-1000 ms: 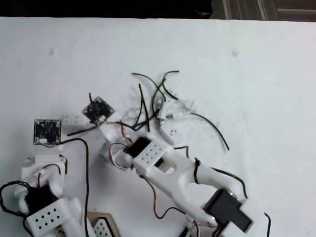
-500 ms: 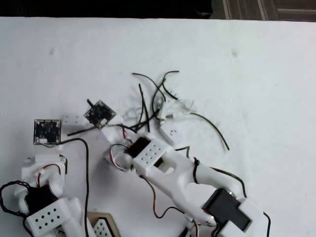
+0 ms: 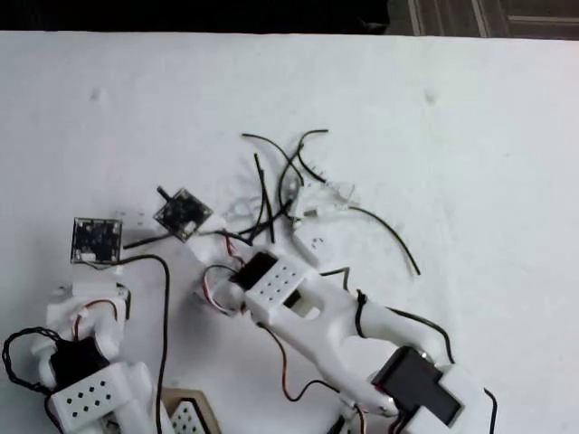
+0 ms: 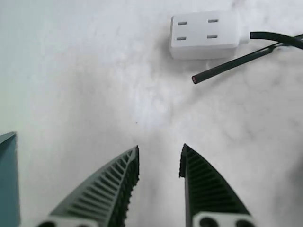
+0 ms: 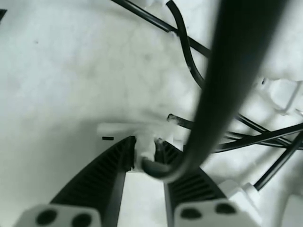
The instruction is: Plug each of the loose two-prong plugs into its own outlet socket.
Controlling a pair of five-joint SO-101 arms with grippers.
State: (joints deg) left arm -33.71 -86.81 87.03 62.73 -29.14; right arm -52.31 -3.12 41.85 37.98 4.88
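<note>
My left gripper stands open just above the bare white table, nothing between its ribbed fingers. Ahead of it lies a white outlet block with two pairs of slots and a black cord running off it. A loose black cord end lies beside the block. My right gripper is shut on a small white plug, whose black cord arches up in front of the camera. From above, that gripper sits at the near-left edge of the cord tangle.
Two black square boards sit on the arms, one above each gripper. White plugs and connectors lie among the black cords. The far end of the table is bare.
The left arm has shifted slightly right, and the black board on it moved along. The board above the right gripper moved a little nearer and turned.
</note>
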